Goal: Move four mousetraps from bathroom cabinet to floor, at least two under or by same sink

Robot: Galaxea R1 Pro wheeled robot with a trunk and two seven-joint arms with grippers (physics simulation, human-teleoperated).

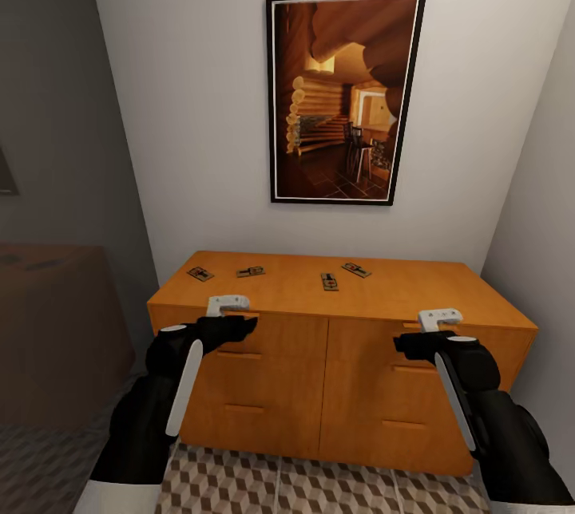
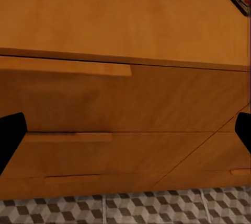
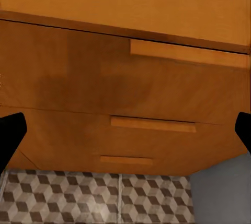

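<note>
Head view: the cabinet point(image 1: 335, 354) is seen set against the white back wall, w/ a grey wall close on its left and a white wall tight at its right end, so side room is narrow; a strip of bathroom floor point(image 1: 319, 490) is left open in front. A framed cabin picture point(image 1: 345, 95) is hung above, and a dim brown unit point(image 1: 56, 322) is seen at far left. Four mousetraps lie in a loose row on the cabinet top, apart from one another: one point(image 1: 200, 274) nearest the left edge, angled; one point(image 1: 251, 271) lying roughly along the top's length; one point(image 1: 329, 282) w/ long axis pointing front-to-back; one point(image 1: 356, 269) angled. The left pincer point(image 1: 242, 325) and right pincer point(image 1: 404, 346) are held before the top drawer fronts, below the top's front edge. Left wrist view: drawer fronts, bar handles and cube tiles are shown, w/ one mousetrap at a corner; left pincer fingertips point(image 2: 10, 135) are spread wide, nothing between. Right wrist view: drawer fronts and tiles are shown; right pincer fingertips point(image 3: 10, 135) are likewise spread, released.
</note>
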